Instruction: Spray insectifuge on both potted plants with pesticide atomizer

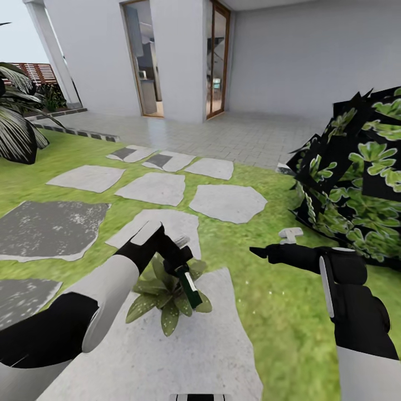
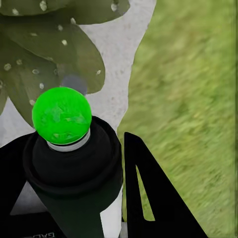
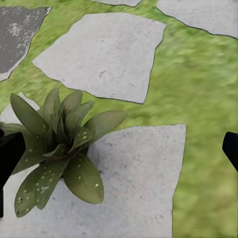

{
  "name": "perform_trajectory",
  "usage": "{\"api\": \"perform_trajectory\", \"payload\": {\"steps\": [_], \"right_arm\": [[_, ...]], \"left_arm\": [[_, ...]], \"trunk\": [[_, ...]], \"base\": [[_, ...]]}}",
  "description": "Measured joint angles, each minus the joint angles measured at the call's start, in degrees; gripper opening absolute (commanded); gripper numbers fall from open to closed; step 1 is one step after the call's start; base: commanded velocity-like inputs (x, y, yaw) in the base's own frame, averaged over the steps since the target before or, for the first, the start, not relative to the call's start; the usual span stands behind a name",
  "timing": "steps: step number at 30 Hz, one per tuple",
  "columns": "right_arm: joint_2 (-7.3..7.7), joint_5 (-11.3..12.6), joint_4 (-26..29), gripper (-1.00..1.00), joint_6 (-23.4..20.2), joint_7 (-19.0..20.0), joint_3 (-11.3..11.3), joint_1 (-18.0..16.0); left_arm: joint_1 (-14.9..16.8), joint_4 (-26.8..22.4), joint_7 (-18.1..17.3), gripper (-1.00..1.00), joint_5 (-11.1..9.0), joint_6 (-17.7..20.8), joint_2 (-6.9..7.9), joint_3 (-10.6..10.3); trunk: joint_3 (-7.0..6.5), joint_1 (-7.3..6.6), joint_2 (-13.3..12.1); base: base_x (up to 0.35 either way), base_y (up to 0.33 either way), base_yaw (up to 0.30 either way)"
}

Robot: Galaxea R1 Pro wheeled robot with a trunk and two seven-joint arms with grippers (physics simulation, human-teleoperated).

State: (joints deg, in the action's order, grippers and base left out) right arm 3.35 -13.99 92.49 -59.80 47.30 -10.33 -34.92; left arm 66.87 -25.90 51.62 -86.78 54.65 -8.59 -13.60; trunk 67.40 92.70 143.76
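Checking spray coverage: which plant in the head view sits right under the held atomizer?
The small speckled-leaf potted plant on the stone slab, directly beneath the pesticide atomizer in the left gripper; the round bush stands off right.

Dark green on the pesticide atomizer [image 1: 188, 288] above the potted plant [image 1: 165, 298], with a white band; a bright green ball tip [image 2: 61, 115] over a black collar in the left wrist view. Dull green leaves speckled pale on that plant [image 3: 58, 151]. Pale grey stepping stones [image 1: 228, 203] beyond the plant, one darker and mottled white [image 1: 49, 229]. Yellow-green lawn [image 1: 278, 312] around the stones. Black patches among bright green leaves on the bush [image 1: 359, 178] right of the plant. Black on both grippers, left [image 1: 177, 257] and right [image 1: 263, 253], with white forearm shells.
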Motion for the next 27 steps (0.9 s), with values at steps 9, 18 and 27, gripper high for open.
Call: {"api": "perform_trajectory", "payload": {"steps": [9, 18, 27], "right_arm": [[-0.09, 0.0, 0.0, 1.00, 0.0, 0.0, 0.1, 0.1], [-0.10, 0.0, 0.0, 1.00, 0.0, 0.0, 0.2, 0.1], [-0.18, 0.0, 0.0, 1.00, 0.0, 0.0, 0.3, 0.1]], "left_arm": [[-2.9, -6.4, 6.9, -1.00, 0.2, -0.3, 1.15, 10.2], [-5.9, -10.7, 15.3, -1.00, 0.2, -3.7, 3.03, 15.5], [-5.7, -11.4, 18.2, -1.00, -0.2, -6.5, 2.63, 15.5]], "trunk": [[0.00, 0.02, 0.0], [0.00, 0.02, 0.0], [0.00, 0.02, 0.0]], "base": [[0.021, 0.015, 0.000], [0.000, 0.000, 0.000], [0.000, 0.000, 0.000]]}}
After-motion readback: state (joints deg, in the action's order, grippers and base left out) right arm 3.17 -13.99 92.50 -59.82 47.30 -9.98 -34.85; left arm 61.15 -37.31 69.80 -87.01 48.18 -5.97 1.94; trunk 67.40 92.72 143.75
